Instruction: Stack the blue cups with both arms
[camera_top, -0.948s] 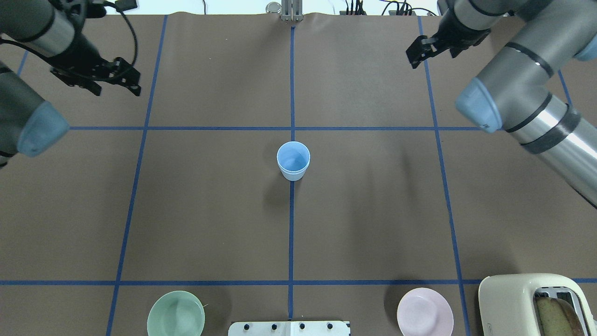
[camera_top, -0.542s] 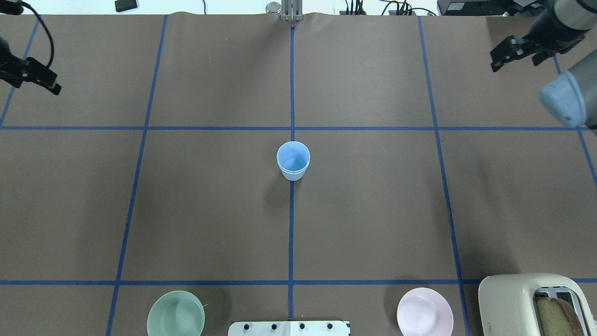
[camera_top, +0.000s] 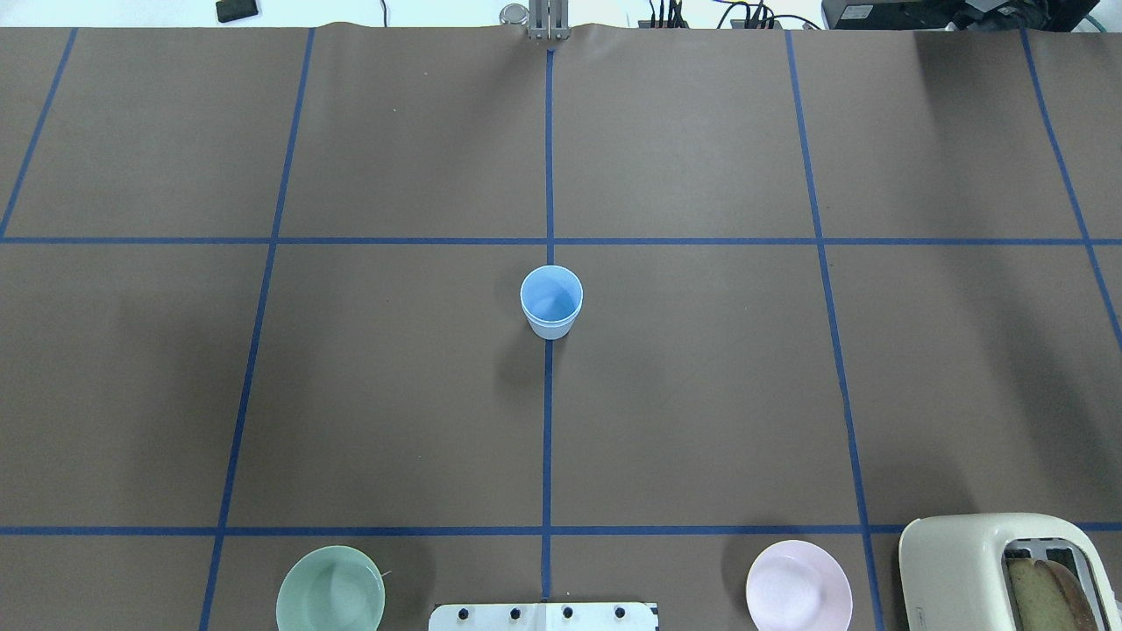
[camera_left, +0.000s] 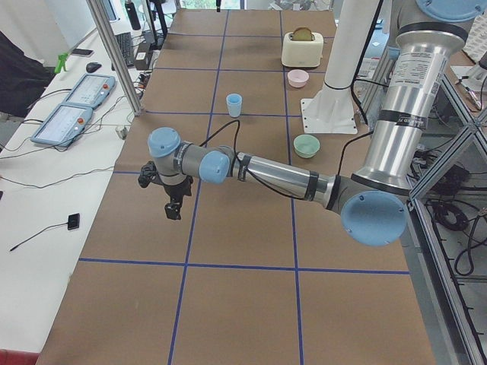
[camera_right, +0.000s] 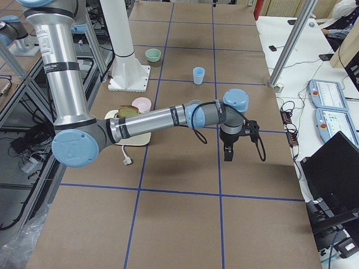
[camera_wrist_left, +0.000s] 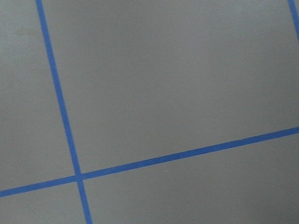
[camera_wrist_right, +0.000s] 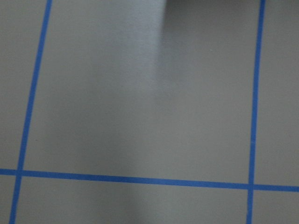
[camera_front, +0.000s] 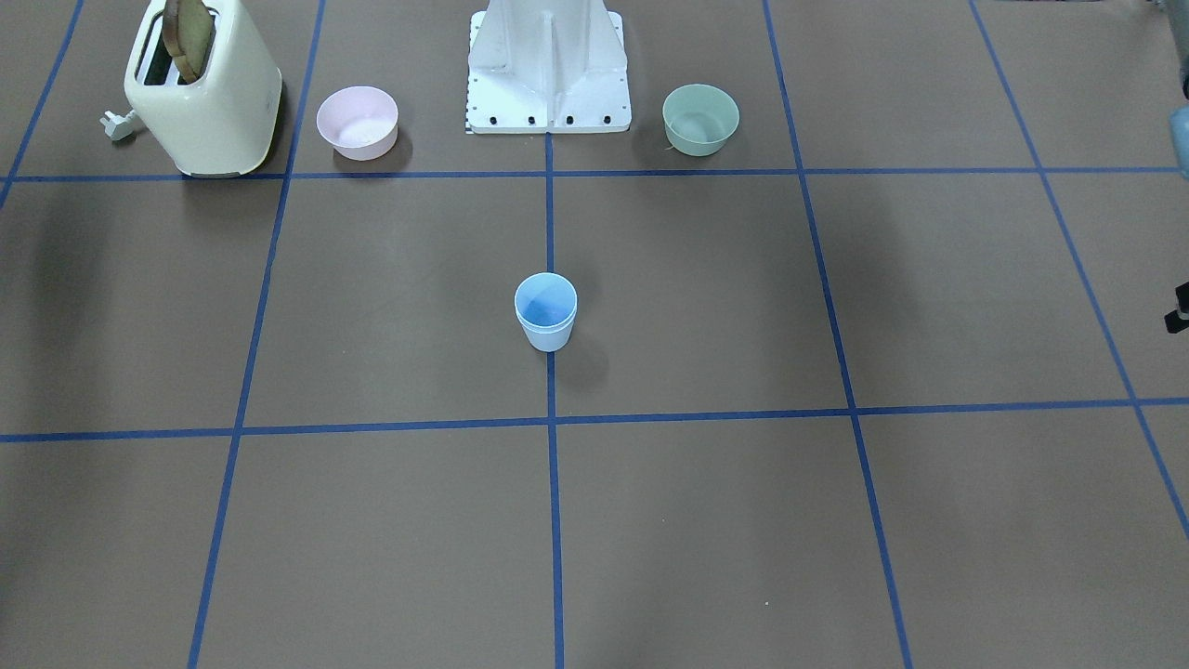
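Observation:
The blue cups point(camera_top: 551, 302) stand upright on the centre tape line, seemingly one nested in the other, since the front view point(camera_front: 546, 311) shows a second rim band below the top rim. They also show in the side views point(camera_left: 234, 104) point(camera_right: 198, 75). My left gripper point(camera_left: 173, 209) hangs low over the table far out to the left, well away from the cups. My right gripper point(camera_right: 228, 153) hangs far out to the right. Both are open. Both wrist views show only bare table and tape lines.
A green bowl point(camera_top: 330, 589) and a pink bowl point(camera_top: 798, 585) sit near the white base mount point(camera_top: 543, 616). A cream toaster point(camera_top: 1008, 570) with bread stands at the near right corner. Blue tape lines grid the brown table.
Both arms have swung outward and left the overhead view, the left one to the left and the right one to the right. The cups have not moved.

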